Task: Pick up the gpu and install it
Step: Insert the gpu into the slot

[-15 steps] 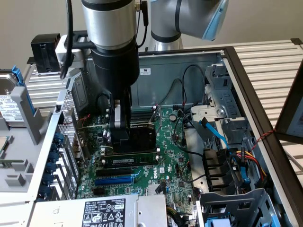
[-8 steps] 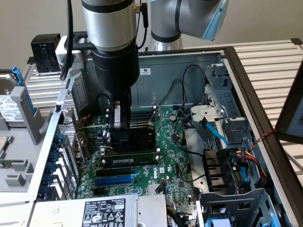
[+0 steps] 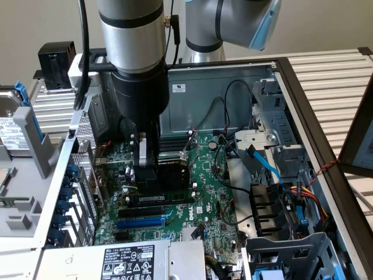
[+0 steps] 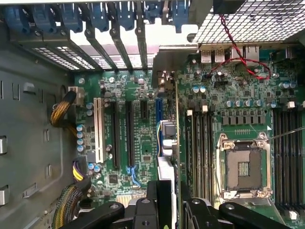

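— Is the small green gpu card with the black plastic shroud seated?
— No, it's still held above the motherboard. Its lower edge is partly hidden behind the black metal gripper, by the perforated wall of the open grey metal computer case.
— And the white label on the grey metal power supply?
— Print's too small to read, and the box is cut off.

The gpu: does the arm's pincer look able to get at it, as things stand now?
Yes, it seems so. The pincer is down inside the open case and appears shut on the gpu, which stands on edge over the motherboard; nothing stands between them.
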`<state>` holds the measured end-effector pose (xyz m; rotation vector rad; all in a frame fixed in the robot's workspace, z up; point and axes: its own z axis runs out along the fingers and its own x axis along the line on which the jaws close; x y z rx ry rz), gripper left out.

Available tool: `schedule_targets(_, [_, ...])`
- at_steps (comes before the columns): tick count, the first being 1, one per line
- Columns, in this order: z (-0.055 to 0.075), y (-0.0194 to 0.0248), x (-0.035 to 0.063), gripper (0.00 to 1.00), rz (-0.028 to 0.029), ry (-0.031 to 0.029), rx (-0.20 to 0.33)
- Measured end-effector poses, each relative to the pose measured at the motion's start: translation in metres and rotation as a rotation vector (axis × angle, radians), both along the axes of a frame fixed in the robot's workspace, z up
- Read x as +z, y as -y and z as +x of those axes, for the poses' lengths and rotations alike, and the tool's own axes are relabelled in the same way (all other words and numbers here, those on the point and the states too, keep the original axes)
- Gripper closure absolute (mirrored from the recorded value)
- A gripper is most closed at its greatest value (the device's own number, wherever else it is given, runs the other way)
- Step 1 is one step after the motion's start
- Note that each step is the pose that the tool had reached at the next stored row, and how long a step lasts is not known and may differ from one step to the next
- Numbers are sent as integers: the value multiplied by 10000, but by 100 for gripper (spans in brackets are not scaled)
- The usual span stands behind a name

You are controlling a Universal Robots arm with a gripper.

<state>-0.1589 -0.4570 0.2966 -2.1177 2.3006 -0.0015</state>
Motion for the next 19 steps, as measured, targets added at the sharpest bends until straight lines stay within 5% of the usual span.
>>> schedule_targets(3, [-59,8,-52,72,12,-2,0])
schedule_targets(10, [-84,67,-148,72,156,-2,-5])
schedule_targets(15, [-97,68,-188,72,187,-22,-6])
schedule_targets(19, [-120,68,-205,72,299,-102,-7])
